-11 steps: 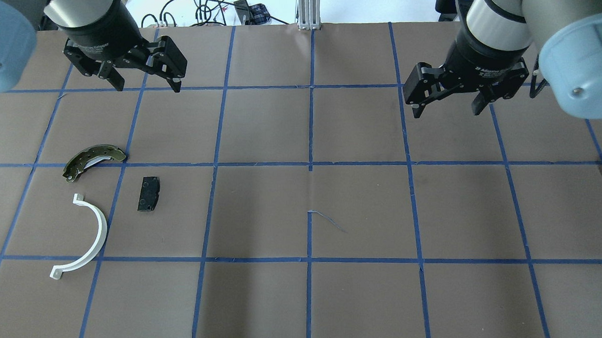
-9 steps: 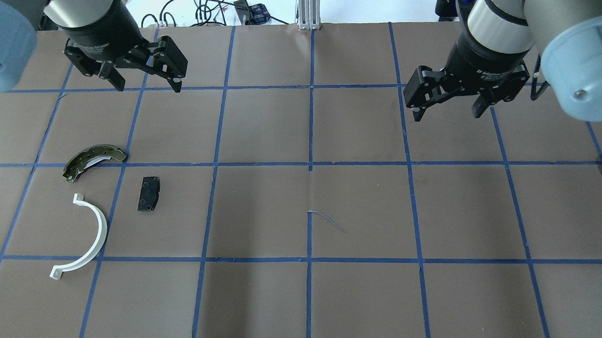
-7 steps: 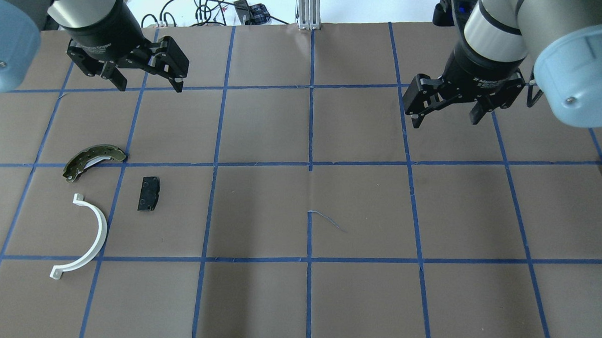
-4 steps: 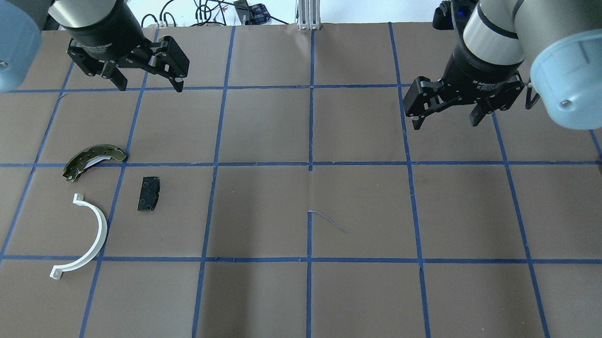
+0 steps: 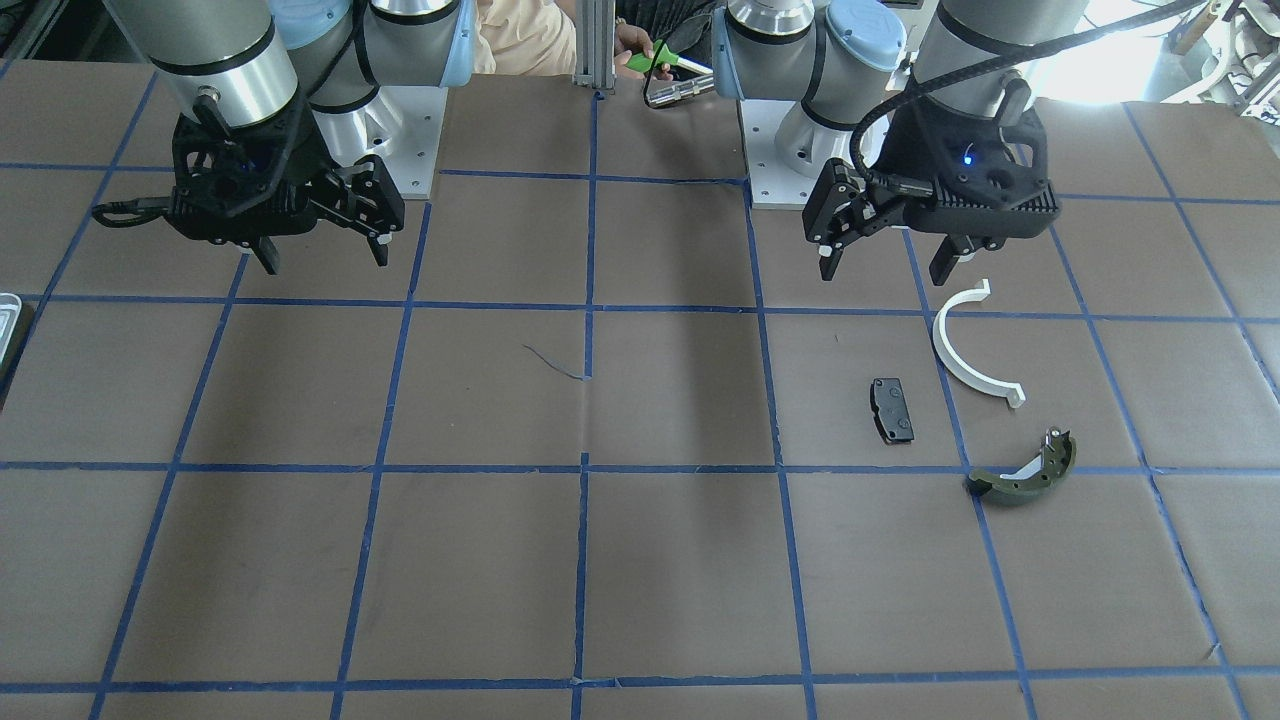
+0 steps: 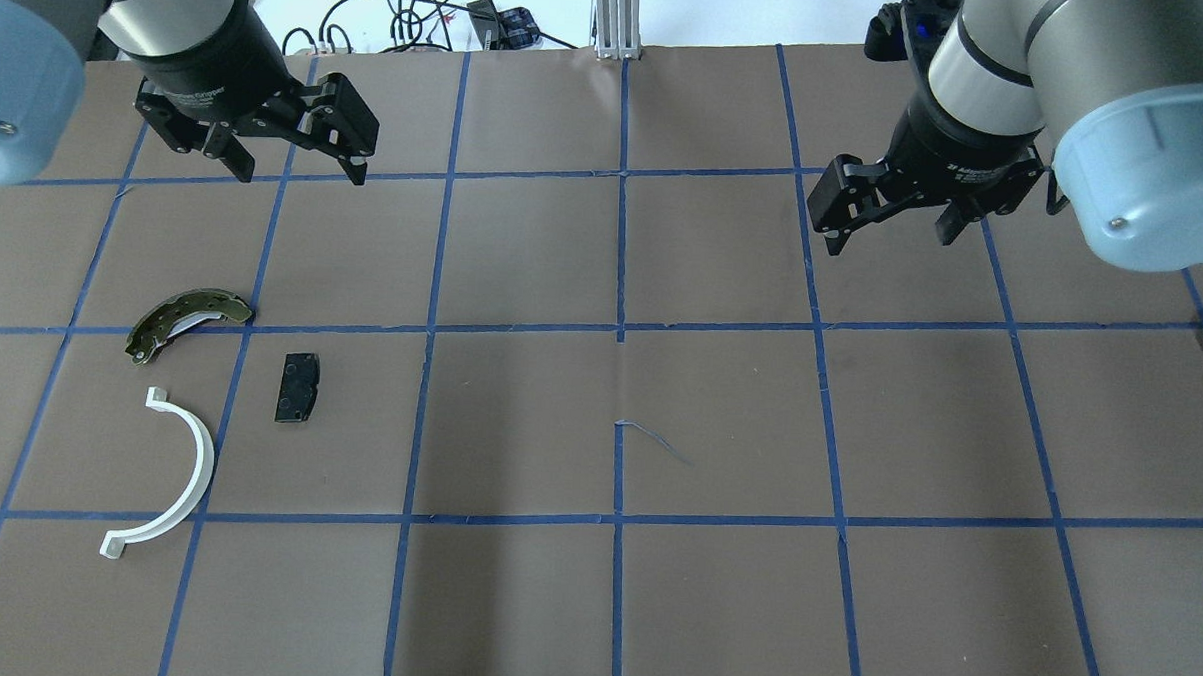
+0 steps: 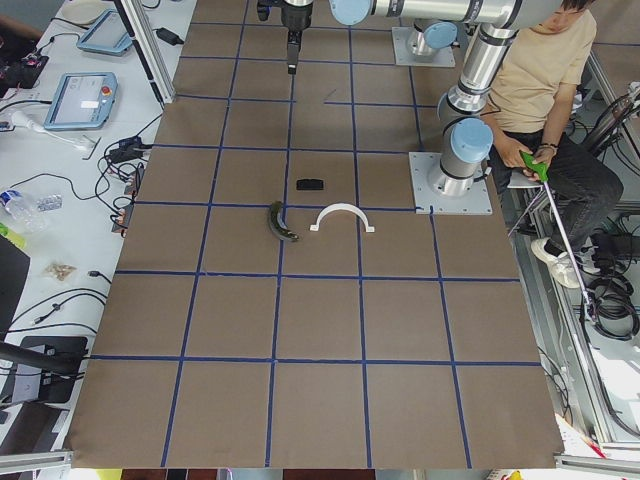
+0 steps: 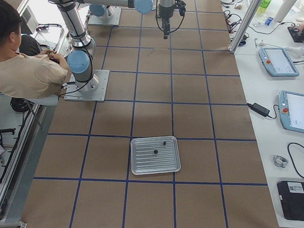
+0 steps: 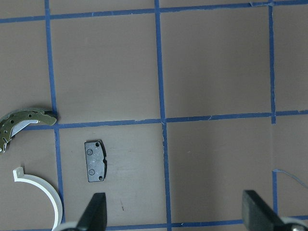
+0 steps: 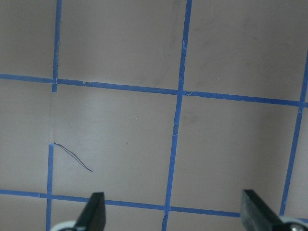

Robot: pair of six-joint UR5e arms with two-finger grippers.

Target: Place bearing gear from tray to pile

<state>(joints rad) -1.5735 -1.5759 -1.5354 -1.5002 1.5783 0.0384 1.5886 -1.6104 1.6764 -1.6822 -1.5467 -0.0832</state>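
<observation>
- Left hand (image 6: 299,172): hanging above the far left part of the surface (image 6: 719,422), spread wide open, gripping nothing, touching nothing.
- Right hand (image 6: 890,241): hanging above the far right part of the surface, spread wide open, gripping nothing.
- Tray (image 8: 142,164): lying flat at the robot's right end of the surface, well apart from both hands, showing in the overhead view only as a sliver at the right edge.
- Small dark bits (image 8: 155,152), two: lying inside the tray, apart from each other, too small for telling which is the bearing gear.
- Pile (image 5: 891,411): lying loose on the robot's left half of the surface.
- White half-ring (image 6: 203,454): lying flat, nearest the robot.
- Black pad (image 6: 298,387): lying flat just beside the half-ring, not touching it.
- Green brake shoe (image 6: 172,318): lying farthest out, one tip touching a blue tape line.
</observation>
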